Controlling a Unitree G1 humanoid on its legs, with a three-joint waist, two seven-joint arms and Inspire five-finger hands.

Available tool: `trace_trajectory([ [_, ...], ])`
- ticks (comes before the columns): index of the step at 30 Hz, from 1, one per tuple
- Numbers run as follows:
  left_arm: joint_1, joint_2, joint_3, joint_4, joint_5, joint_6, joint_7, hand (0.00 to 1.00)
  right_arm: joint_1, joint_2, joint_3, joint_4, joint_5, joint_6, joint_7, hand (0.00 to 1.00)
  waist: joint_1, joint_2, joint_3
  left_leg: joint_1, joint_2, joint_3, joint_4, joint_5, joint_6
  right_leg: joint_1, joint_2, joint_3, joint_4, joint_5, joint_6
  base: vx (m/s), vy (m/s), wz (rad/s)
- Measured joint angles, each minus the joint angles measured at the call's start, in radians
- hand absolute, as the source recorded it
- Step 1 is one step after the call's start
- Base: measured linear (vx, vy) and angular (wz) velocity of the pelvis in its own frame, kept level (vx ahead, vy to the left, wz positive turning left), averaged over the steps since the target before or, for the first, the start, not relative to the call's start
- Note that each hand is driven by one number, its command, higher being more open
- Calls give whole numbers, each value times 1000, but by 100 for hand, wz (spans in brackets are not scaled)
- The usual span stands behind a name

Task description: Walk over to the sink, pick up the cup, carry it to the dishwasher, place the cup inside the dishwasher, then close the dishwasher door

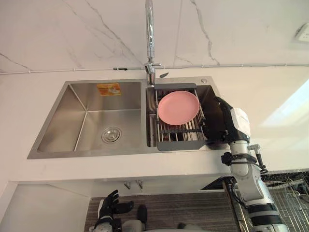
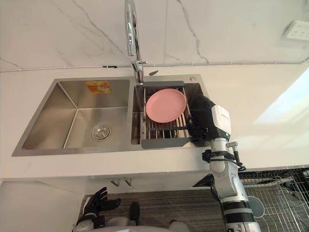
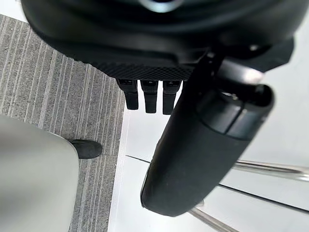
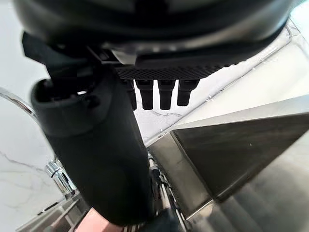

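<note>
right hand [image 1: 215, 122] low in sink [image 1: 87, 99], just beside pink plate [image 1: 178, 107]

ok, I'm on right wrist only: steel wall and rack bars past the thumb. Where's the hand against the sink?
Observer: The right hand reaches into the right basin of the sink, just right of the dish rack.
Operator: Anything on the rack?
Observer: A pink plate rests on it.
Operator: Left hand?
Observer: The left hand hangs low, below the counter, fingers relaxed, holding nothing.
</note>
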Motion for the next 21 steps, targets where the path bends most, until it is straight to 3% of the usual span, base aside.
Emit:
trace_trajectory([
  [11,28,4,89,-7,-7,-10,12,90,-39,-45,38,5,-67,5,-7,90,1,-2,1,-4,-7,-6,0,-2,2,0,-5,-6,-5,-2,2,-3,-1,0],
  [17,104,18,99,-3,-12,-12,25,90,-53,-77,76,14,-83,-6,-7,90,5,-8,2,-10,-16,-16,0,0,9,0,-12,-21,-6,-4,6,-3,0,5],
  [21,124,18,113,-3,-22,-12,27,90,-77,-116,135,75,-118,-19,-6,90,28,-13,4,-18,-19,-31,0,3,13,0,-12,-33,-8,-4,6,-10,-8,10],
])
